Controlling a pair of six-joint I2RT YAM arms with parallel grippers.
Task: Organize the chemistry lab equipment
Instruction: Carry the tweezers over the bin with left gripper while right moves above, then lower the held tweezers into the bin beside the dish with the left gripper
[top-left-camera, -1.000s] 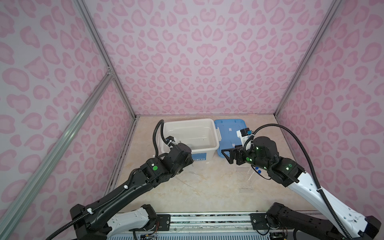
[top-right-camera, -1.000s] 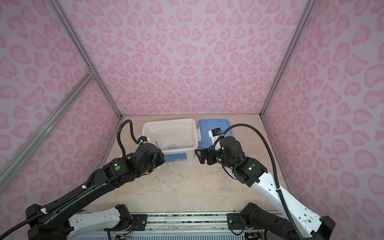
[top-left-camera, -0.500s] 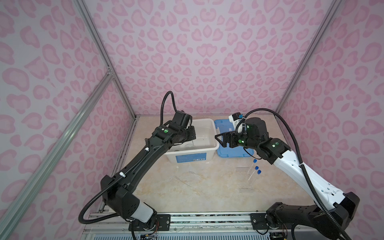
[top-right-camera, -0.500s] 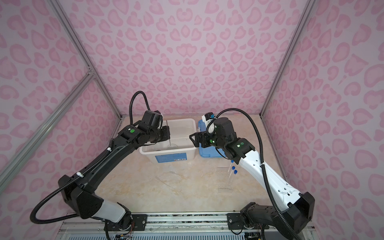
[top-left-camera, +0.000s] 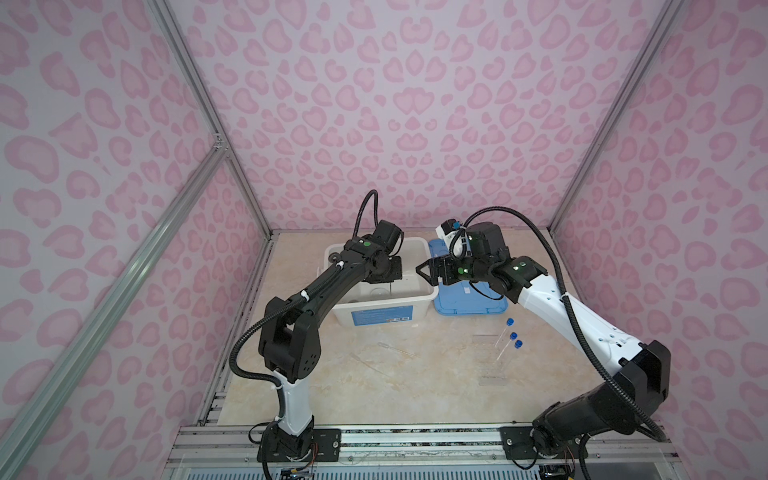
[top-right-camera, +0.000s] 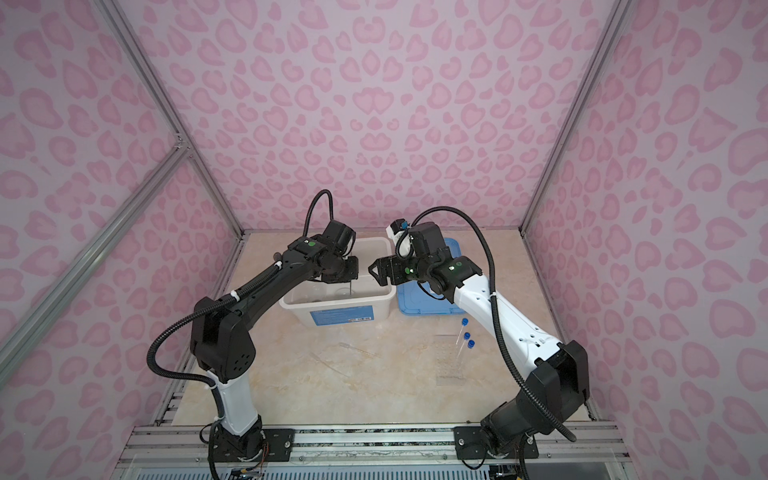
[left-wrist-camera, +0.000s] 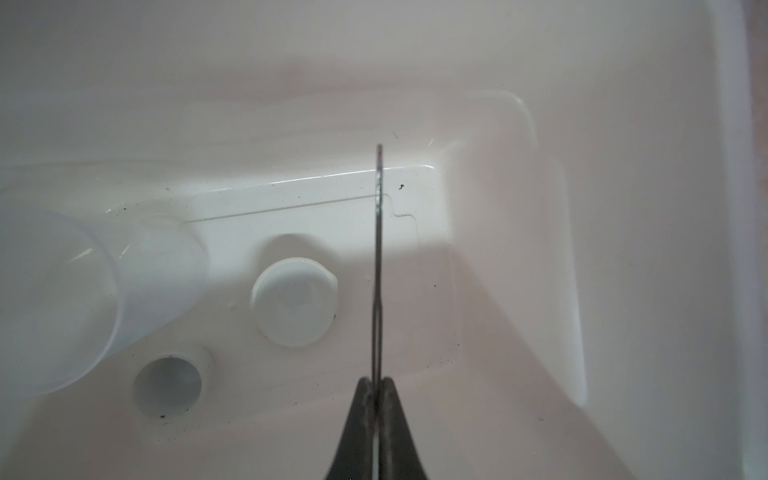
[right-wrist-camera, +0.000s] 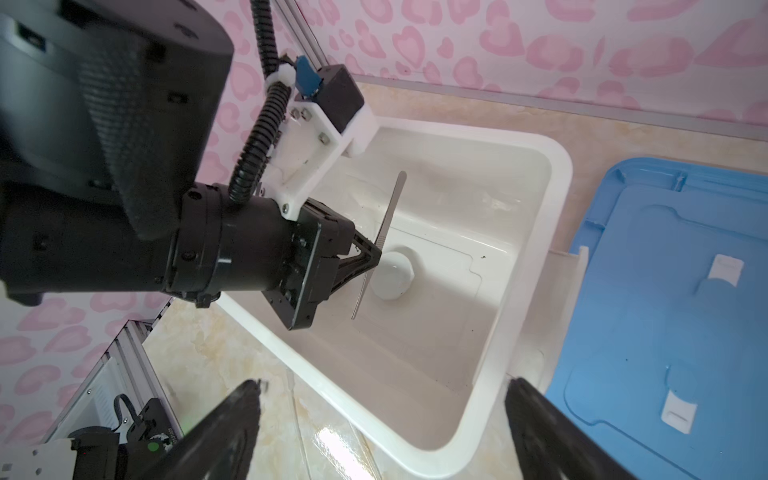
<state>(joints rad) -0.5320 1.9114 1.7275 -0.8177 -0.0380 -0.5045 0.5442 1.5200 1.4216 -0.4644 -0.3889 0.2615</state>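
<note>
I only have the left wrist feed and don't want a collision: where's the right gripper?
Observer: The right gripper hovers open and empty above the right edge of the box.
Operator: What's outside the box?
Observer: Three tubes at the rack, in front of the lid; seated or not, I can't tell.
Operator: Anything else?
Observer: Clear droppers lie flat in front of the box.

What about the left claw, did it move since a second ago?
Yes. The left gripper went back, from the white box's front wall to over its inside, tweezers pinched.
</note>
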